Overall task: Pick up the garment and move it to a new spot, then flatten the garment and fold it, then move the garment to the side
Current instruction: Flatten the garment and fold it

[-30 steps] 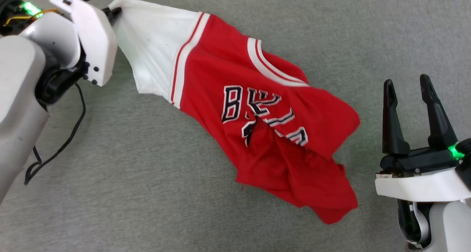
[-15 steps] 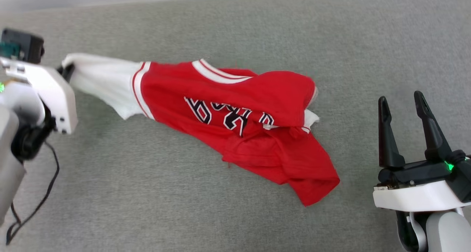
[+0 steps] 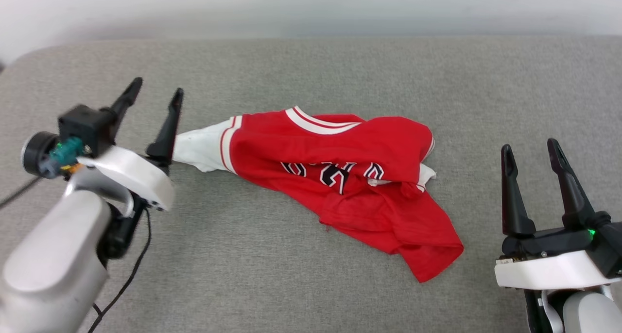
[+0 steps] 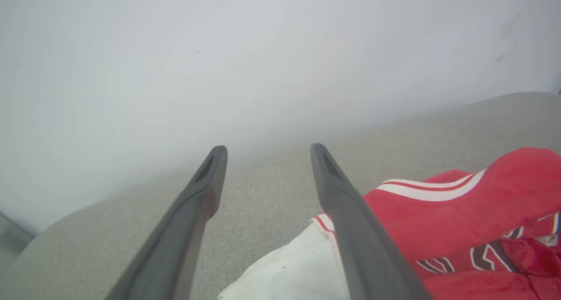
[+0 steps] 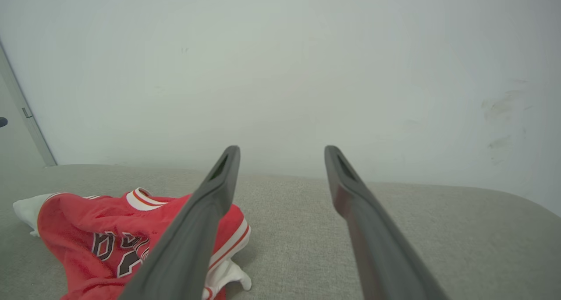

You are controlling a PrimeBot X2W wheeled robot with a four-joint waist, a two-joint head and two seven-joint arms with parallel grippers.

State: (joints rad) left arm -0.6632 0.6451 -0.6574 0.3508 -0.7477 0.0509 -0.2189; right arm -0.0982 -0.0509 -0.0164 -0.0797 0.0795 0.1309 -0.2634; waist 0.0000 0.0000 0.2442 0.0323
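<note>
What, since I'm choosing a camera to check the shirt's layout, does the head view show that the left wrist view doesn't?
The head view adds the whole shirt crumpled on the grey cushion, its red bottom corner toward the open right gripper, apart from it. The left wrist view adds a close look into the open left gripper, with bare cushion in the gap. Both show the white sleeve next to one finger of that gripper, the striped collar and the black letters.

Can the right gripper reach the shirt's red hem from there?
Probably yes: the right gripper is open, and only bare grey surface lies between it and the shirt.
</note>
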